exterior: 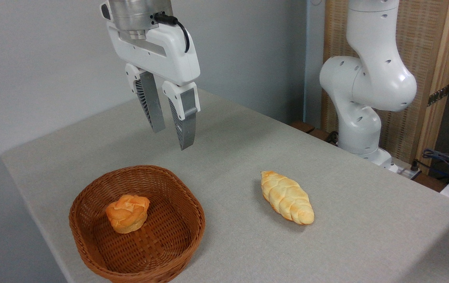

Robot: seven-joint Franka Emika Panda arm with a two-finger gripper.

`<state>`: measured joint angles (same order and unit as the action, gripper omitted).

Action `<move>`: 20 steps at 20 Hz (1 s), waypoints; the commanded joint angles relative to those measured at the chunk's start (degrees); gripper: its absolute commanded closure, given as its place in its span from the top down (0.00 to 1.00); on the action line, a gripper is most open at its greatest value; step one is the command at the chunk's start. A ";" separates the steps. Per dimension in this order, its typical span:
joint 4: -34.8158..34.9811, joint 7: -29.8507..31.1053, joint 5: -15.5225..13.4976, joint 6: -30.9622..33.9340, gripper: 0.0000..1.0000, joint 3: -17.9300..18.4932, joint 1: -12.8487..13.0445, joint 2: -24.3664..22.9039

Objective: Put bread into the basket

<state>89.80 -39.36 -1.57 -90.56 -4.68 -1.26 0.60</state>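
The white two-finger gripper (172, 138) hangs above the table, its grey ribbed fingers (150, 101) pointing down and a little toward five o'clock. The fingers stand apart with a clear gap between them, and nothing is held in that gap. The fingertips hover in the air over the table surface, up at about twelve o'clock from the basket and well clear of its rim.

The round shallow reddish-brown woven wicker basket (90, 204) sits on the grey cloth-covered table (365, 236) toward the lower left of the view, close to the table's near edge. Inside it, slightly toward nine o'clock of its middle, rests a small round orange-brown knotted bun (127, 213), lying on the woven floor (its pale underside shows at the bottom).

The long braided pale golden-yellow loaf of bread (286, 197) lies flat on the table, outside the basket, at about three o'clock from it and well apart from its rim. Its long axis runs from eleven o'clock to five o'clock, with one tapered end pointing toward the far side of the table and the other toward the near right. It is untouched, and the gripper is well off at its ten o'clock.

The white jointed base of the robot arm (365, 86) stands at the table's far right edge, at about one o'clock from the loaf.
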 commanded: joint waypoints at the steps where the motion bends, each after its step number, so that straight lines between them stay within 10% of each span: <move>1: 1.34 -0.10 0.43 0.74 1.00 0.37 0.47 -1.30; 12: 4.58 -1.32 0.69 0.65 1.00 0.37 0.55 -3.31; 20: 24.70 -27.04 0.78 -6.12 1.00 0.46 0.99 -16.41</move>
<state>104.45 -56.15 -1.57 -93.01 -4.75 -1.05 -9.18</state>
